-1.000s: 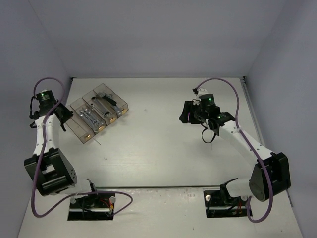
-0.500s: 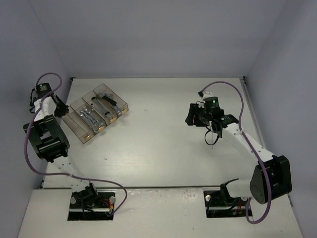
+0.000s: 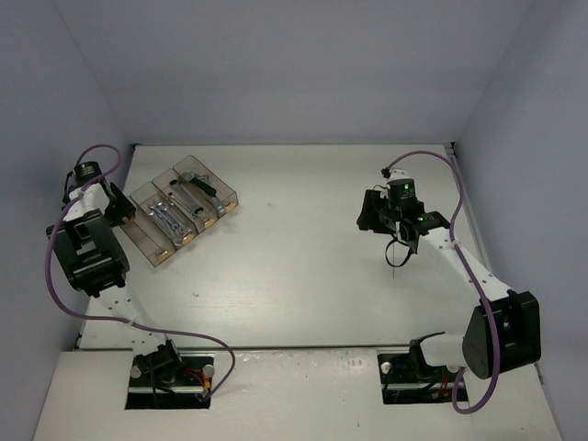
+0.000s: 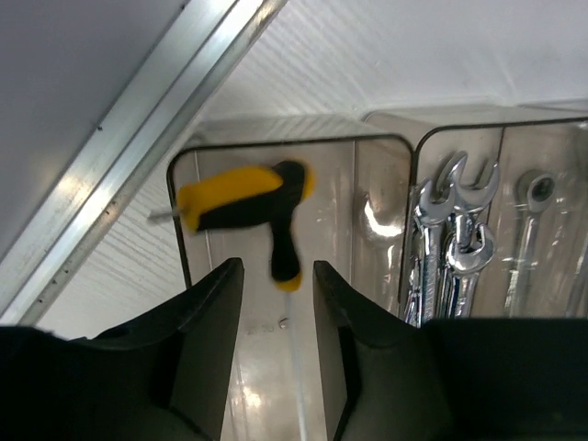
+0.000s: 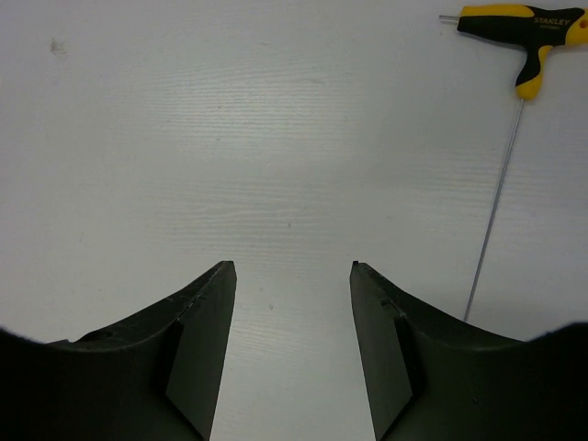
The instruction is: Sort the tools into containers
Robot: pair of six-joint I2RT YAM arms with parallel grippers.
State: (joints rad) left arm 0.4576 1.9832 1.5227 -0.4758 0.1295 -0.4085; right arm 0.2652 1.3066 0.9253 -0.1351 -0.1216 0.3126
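The containers (image 3: 147, 241) lie at the far left of the table, a row of clear smoky bins. In the left wrist view a yellow-and-black T-handle hex key (image 4: 243, 197) shows blurred inside the end bin (image 4: 276, 143), its thin shaft running down between my fingers. My left gripper (image 4: 276, 266) (image 3: 119, 209) hangs open over that bin, gripping nothing. The neighbouring bins hold chrome wrenches (image 4: 450, 248) and a ratchet wrench (image 4: 528, 230). Another yellow T-handle hex key (image 5: 524, 32) lies on the table, ahead and to the right of my open, empty right gripper (image 5: 292, 266) (image 3: 365, 216).
An aluminium rail (image 4: 138, 138) runs along the table's edge just left of the bins, with the wall behind it. A purple cable (image 3: 432, 165) loops over the right arm. Walls close the table on three sides.
My left jaws have opened and let go of the hex key, which now shows blurred in the end bin. The left arm has come down; the right gripper has drifted to the right.
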